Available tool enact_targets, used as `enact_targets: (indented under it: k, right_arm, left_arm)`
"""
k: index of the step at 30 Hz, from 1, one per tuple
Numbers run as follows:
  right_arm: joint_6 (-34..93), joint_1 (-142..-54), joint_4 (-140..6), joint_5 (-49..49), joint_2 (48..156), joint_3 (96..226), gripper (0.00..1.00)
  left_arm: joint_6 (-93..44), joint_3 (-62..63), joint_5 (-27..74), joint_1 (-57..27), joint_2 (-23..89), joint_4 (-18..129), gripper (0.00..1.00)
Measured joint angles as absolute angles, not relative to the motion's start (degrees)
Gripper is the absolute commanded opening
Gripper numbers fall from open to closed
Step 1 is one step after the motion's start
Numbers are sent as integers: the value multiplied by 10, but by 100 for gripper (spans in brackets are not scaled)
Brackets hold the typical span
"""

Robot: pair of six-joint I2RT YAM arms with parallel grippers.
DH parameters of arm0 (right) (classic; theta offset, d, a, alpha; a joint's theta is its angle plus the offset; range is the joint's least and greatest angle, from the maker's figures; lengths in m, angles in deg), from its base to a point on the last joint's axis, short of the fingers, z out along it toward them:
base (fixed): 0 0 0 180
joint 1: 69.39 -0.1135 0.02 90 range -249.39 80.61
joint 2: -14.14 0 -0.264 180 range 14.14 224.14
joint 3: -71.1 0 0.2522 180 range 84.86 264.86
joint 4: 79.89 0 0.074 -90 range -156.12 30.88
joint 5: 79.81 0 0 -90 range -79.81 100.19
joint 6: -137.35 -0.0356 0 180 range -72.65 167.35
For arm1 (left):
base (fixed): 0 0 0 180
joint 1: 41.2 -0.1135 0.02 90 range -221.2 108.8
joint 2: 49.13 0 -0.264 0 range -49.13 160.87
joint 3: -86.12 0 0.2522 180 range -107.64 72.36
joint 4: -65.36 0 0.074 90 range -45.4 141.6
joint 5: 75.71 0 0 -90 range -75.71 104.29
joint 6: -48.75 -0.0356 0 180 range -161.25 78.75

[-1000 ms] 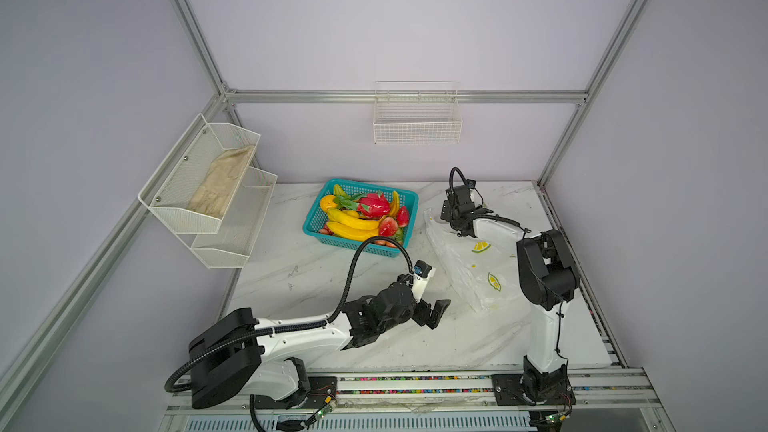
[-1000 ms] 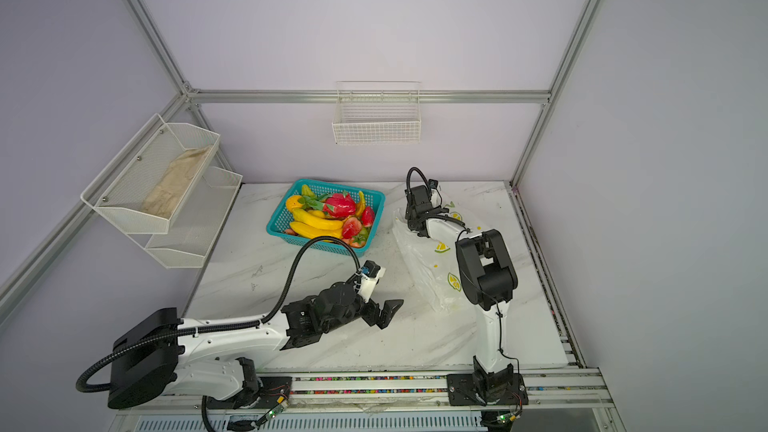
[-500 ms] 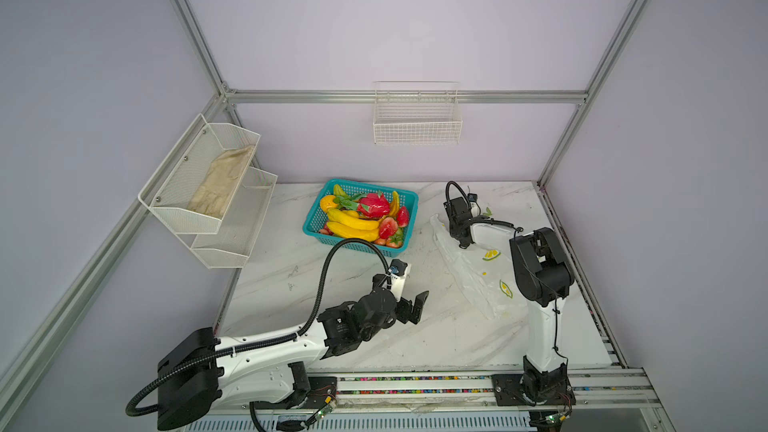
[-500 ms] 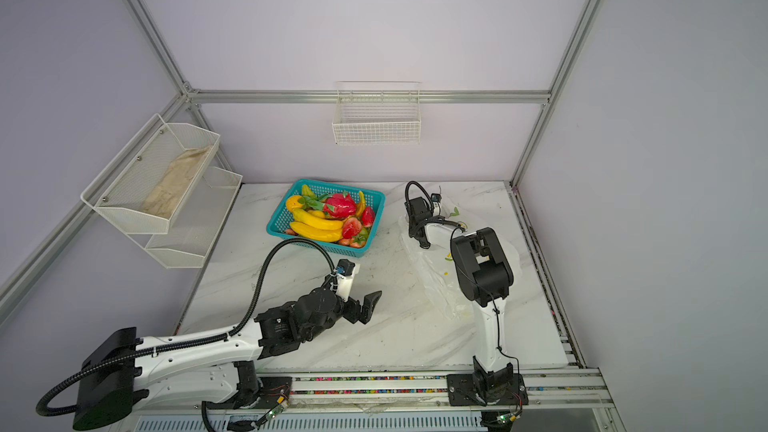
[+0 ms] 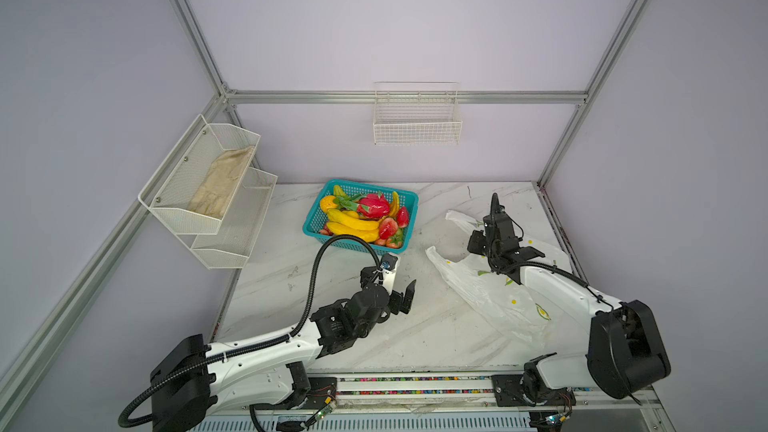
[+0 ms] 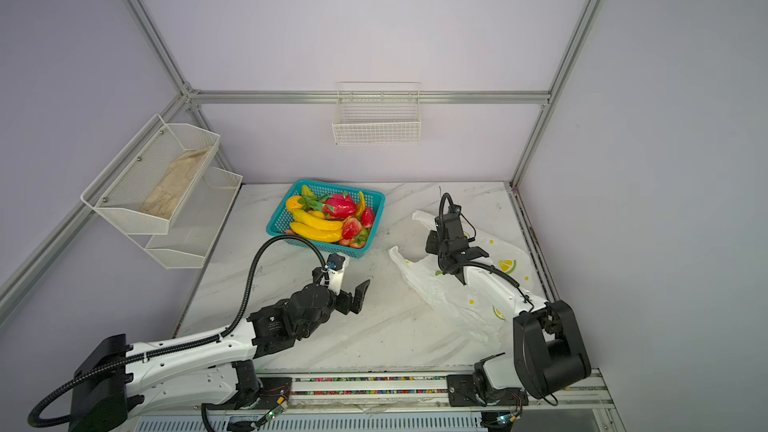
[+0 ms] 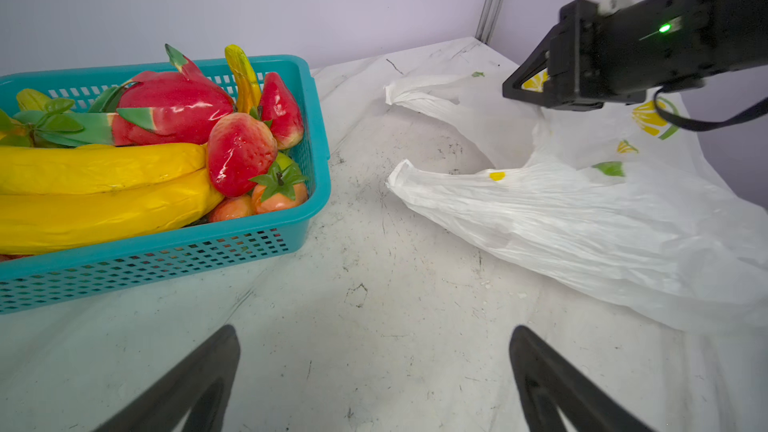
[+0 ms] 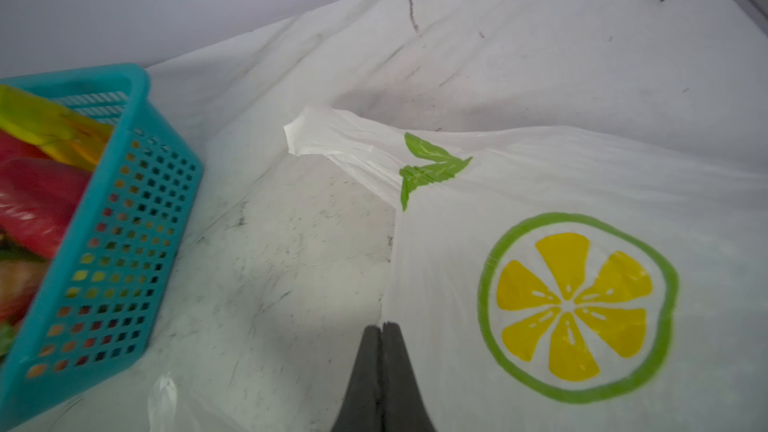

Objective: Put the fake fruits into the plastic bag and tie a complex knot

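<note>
White plastic bag (image 8: 540,168) pinched by right pincer (image 8: 381,328), wrist view only; left pincer (image 7: 374,332) wide

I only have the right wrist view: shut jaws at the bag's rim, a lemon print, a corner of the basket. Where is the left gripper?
Observer: The left gripper hovers over bare table between the teal basket and the plastic bag, jaws wide open and empty.
Operator: Any fruit in the bag yet?
Observer: None that I can see. The fake fruits are all piled in the basket, and the bag lies flat.
Operator: Where's the bag's other handle?
Observer: The near handle lies flat on the table, on the side nearer the left gripper, with nothing touching it.
</note>
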State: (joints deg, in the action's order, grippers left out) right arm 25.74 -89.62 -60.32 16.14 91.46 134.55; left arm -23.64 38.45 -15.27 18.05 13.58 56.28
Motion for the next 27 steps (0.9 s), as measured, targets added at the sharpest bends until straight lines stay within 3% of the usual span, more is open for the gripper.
enact_targets:
  k: [12,27]
  right_arm:
    - [311,-896,-573,-27,906,1379,0]
    - [330,-896,-536,-88,879,1379,0]
  left_arm:
    - [-386,343,52,135,209,561,100]
    - [-660,263,289,56,318,537,93]
